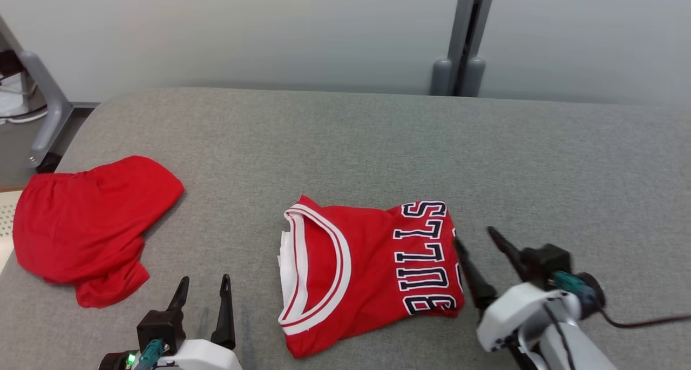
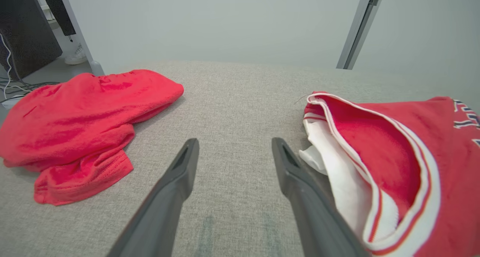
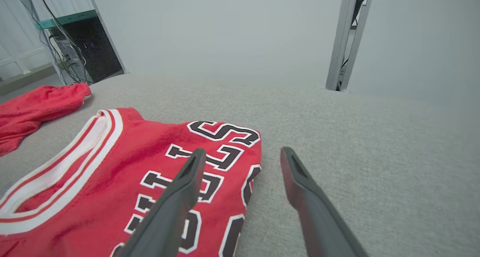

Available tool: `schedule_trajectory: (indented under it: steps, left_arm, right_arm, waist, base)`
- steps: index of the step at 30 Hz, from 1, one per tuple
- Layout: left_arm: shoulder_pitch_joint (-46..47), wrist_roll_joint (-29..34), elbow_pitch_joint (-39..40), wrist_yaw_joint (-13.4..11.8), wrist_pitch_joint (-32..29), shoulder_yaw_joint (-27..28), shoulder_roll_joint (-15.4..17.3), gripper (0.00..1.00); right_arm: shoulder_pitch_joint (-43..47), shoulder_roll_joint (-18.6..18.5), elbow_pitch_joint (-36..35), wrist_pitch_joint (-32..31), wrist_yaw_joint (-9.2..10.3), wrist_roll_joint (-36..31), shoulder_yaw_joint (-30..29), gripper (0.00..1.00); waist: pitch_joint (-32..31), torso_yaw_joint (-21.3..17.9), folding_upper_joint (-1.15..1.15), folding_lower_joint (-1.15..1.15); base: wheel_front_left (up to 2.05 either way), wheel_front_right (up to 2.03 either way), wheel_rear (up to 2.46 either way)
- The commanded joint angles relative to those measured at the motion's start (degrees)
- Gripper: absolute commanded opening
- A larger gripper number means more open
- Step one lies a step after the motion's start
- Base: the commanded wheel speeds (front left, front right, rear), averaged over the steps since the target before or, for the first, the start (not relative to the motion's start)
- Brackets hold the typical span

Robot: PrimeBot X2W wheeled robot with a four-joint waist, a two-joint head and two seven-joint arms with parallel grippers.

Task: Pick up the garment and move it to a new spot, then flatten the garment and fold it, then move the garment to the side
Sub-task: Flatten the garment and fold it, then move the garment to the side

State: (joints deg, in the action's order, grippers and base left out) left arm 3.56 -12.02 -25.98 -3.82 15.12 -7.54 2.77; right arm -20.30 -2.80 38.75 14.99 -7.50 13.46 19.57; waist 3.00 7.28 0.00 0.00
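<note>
Left gripper point(image 1: 204, 280) point(image 2: 235, 144) at near left of the desk point(image 1: 378, 143); jaws spread wide, nothing between them, bare grey cloth under the gap; its right-hand finger point(image 2: 300, 182) sits just beside the collar edge of the jersey, contact not clear.

Right gripper point(image 1: 475, 237) point(image 3: 243, 154) at near right, angled toward the jersey's lettered end; jaws wide apart, holding nothing; in the right wrist view one finger point(image 3: 180, 197) lies over the lettering and the other over bare desk beside the cloth edge; cannot tell whether the first finger touches the fabric.

Jersey point(image 1: 367, 267) point(image 2: 393, 163) point(image 3: 112, 167): red, folded to a compact rough rectangle, lying flat near the front middle of the desk, between the two grippers; neckline trimmed in white and red bands faces the left gripper, white inner layer showing at that opening; dark white-edged letters "BULLS" run along the end nearest the right gripper; a few soft creases, lower corner slightly skewed.

Further left, well apart from the jersey: second red garment point(image 1: 86, 224) point(image 2: 82, 118) point(image 3: 33, 107), plain, crumpled in a loose heap by the desk's left edge.

Beyond the far edge: grey upright post point(image 1: 464, 35) against a pale wall; grey frame leg point(image 1: 48, 105) at far left.
</note>
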Motion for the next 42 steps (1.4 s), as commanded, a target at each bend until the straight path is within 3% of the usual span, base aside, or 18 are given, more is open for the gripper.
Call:
schedule_trajectory:
  steps: [1, 5, 14, 27, 33, 42]
  left_arm:
    - [0.65, 0.59, 0.03, -0.13, 0.0, 0.33, 0.27, 1.0]
    - [0.88, 0.83, -0.19, -0.06, 0.01, 0.88, 0.26, 1.0]
    - [-1.15, 1.17, -0.5, 0.04, 0.0, 2.01, 0.27, 1.0]
    - [-3.59, 2.2, 0.05, 0.84, 0.0, 4.14, 0.27, 1.0]
    - [-2.45, 1.65, 0.01, 1.04, 0.0, 2.67, 0.28, 1.0]
    - [-1.33, 1.71, -0.32, 1.37, 0.01, 1.45, 0.24, 1.0]
  right_arm:
    - [1.01, -0.27, -0.82, 0.25, 0.01, -0.4, -1.16, 1.0]
    - [5.56, -0.22, -5.07, 0.24, 0.01, -3.4, -9.07, 1.0]
    - [11.68, -0.28, -8.75, 0.25, 0.01, -3.14, -15.57, 1.0]
    - [14.56, -0.27, -8.76, 0.26, 0.01, -2.37, -14.02, 1.0]
    - [12.01, -0.26, -6.71, 0.26, 0.01, 0.01, -10.27, 1.0]
    - [3.92, -0.3, 1.0, 0.25, 0.01, 8.52, -6.06, 1.0]
  waist:
    - [-0.42, -0.55, 0.0, 0.0]
    - [-1.11, -1.71, 0.0, 0.0]
    - [-3.35, -4.19, 0.0, 0.0]
    - [-4.43, -5.6, 0.0, 0.0]
    - [-3.47, -2.82, 0.0, 0.0]
    - [-0.36, 4.38, 0.0, 0.0]
  base:
    - [0.0, 0.0, 0.0]
    - [0.0, 0.0, 0.0]
    - [0.0, 0.0, 0.0]
    - [0.0, 0.0, 0.0]
    - [0.0, 0.0, 0.0]
    - [0.0, 0.0, 0.0]
